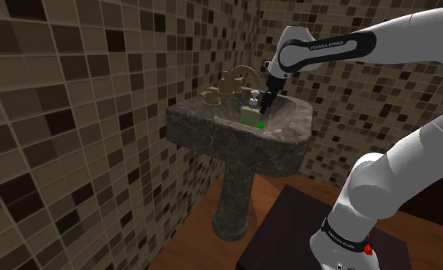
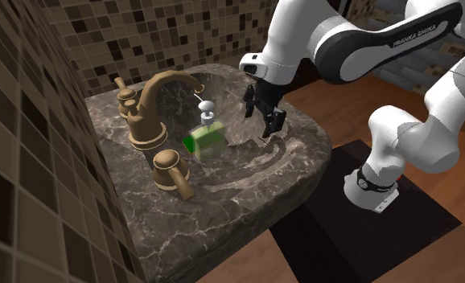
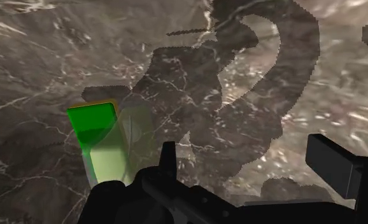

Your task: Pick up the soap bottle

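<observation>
In the shoulder view, the soap bottle (image 1: 250, 113) sits in the marble sink (image 1: 235, 143), toward its back edge and just in front of the bronze faucet (image 1: 231, 80). The end effector (image 1: 267, 100) hangs just beside it, pointing down into the basin, probably because the raised rim blocks a sideways reach.

In the second exterior view, the soap bottle (image 2: 207, 133) is tilted, pump end toward the back edge and green base toward the sink's (image 2: 247, 219) front. It seems to rest on the basin's slope, though that is hard to confirm. The end effector (image 2: 264, 112) is near it but apart, its fingers spread.

In the wrist view, the end effector (image 3: 249, 167) is wide open and empty. The soap bottle (image 3: 113, 146) lies outside the gap, beside one finger (image 3: 168, 159). To my eye the approach needs shifting sideways before closing.
</observation>
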Motion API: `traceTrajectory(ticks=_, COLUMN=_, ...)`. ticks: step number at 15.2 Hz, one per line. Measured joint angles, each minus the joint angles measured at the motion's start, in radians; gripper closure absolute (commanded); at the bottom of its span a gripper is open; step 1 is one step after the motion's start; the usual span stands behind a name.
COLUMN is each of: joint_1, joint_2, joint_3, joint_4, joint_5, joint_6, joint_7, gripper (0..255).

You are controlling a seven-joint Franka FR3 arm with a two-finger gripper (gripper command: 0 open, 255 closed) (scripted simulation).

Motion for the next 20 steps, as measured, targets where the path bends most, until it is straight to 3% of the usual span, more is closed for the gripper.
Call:
traceTrajectory(ticks=5, joint_1=0.005, joint_2=0.165, joint_3=-0.084, joint_4=0.113, joint_5=0.047, joint_6=0.078, joint_7=-0.111, gripper=0)
traceTrajectory(ticks=11, joint_1=-0.004, joint_2=0.363, joint_3=-0.168, joint_4=0.263, joint_5=0.158, joint_6=0.138, joint_7=-0.266, gripper=0)
traceTrajectory(ticks=19, joint_1=-0.009, joint_2=0.422, joint_3=-0.180, joint_4=0.222, joint_5=0.197, joint_6=0.234, joint_7=-0.306, gripper=0)
traceTrajectory(ticks=20, joint_1=-0.009, joint_2=0.421, joint_3=-0.180, joint_4=0.218, joint_5=0.197, joint_6=0.237, joint_7=-0.306, gripper=255)
